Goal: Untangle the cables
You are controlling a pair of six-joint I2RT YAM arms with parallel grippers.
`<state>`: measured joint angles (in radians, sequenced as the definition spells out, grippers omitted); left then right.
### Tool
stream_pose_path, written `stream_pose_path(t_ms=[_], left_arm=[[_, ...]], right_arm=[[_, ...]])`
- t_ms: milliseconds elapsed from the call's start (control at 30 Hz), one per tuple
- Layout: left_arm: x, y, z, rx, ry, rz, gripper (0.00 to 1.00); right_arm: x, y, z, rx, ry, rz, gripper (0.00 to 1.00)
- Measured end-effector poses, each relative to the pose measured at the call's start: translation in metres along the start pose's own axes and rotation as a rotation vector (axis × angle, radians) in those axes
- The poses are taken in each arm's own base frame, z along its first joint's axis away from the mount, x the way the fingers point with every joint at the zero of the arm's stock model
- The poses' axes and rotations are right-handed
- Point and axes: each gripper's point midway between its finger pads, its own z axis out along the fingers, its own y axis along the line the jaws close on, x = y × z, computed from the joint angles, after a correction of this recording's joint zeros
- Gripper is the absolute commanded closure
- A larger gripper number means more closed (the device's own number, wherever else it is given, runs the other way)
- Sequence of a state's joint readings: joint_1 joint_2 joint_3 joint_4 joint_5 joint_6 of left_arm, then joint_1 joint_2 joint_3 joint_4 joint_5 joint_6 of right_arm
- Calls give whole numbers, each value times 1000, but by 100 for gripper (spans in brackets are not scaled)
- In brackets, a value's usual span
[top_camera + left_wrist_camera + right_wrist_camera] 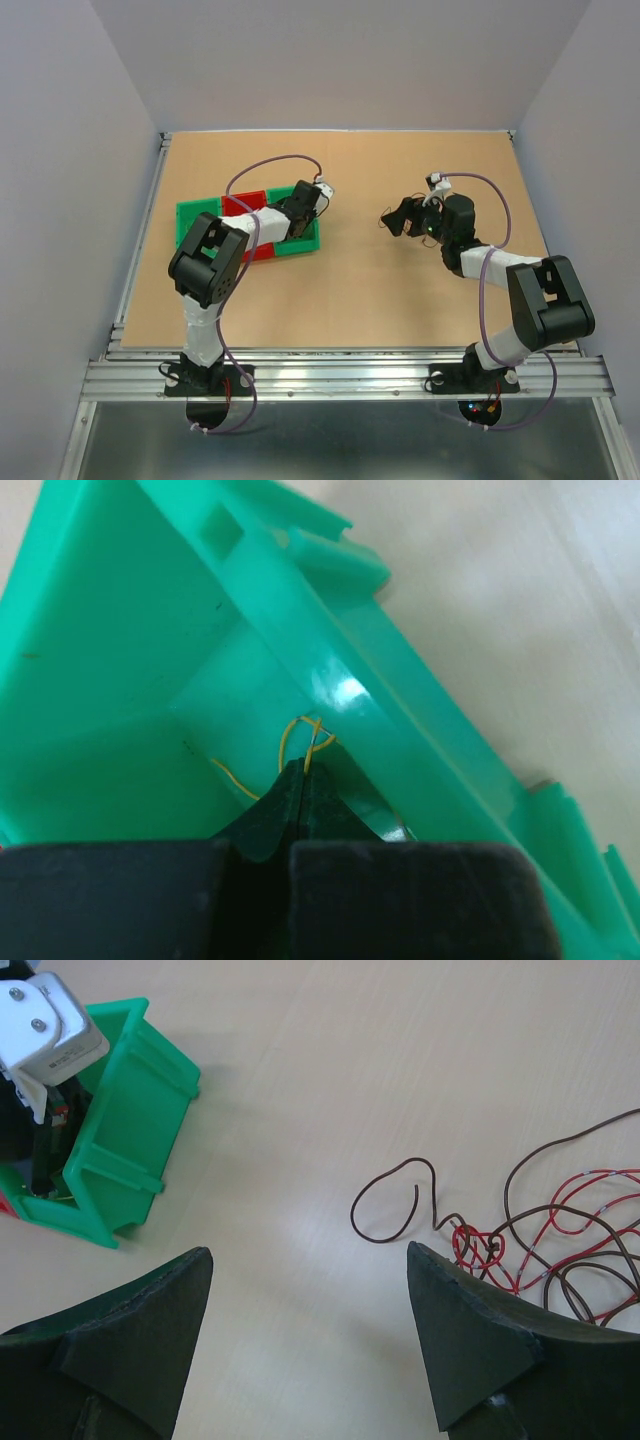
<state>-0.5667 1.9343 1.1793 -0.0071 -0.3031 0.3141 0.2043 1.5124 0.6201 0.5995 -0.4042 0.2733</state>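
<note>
Tan table [380,290]: L gripper [303,770] tight on 1 yellow wire [283,742] in green bin [120,630], R gripper [308,1250] apart over 1 red-brown tangle [480,1245].

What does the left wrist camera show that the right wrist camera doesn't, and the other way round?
Only the left wrist view: the left tool, shut, pinching a thin yellow wire inside the green bin. Only the right wrist view: the right tool, open, above the table, with a loose tangle of brown and red wires lying near it. Both show that green bin, one from inside, the other from outside.
</note>
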Motion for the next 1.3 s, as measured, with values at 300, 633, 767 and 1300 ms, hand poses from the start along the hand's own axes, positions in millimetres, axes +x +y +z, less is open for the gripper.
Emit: stream_pose_path(t_ms=[300, 633, 767, 1300], left_arm=[[-5, -1, -1, 27, -9, -32, 67], [-36, 47, -50, -48, -198, -142, 51], [-43, 57, -66, -63, -264, -169, 47], [-48, 42, -112, 65, -443, -153, 21]], right_arm=[[0, 0, 0, 1, -1, 1, 16], [0, 0, 0, 0, -2, 4, 16], [-1, 1, 0, -1, -3, 6, 16], [-7, -21, -14, 178, -11, 62, 18]])
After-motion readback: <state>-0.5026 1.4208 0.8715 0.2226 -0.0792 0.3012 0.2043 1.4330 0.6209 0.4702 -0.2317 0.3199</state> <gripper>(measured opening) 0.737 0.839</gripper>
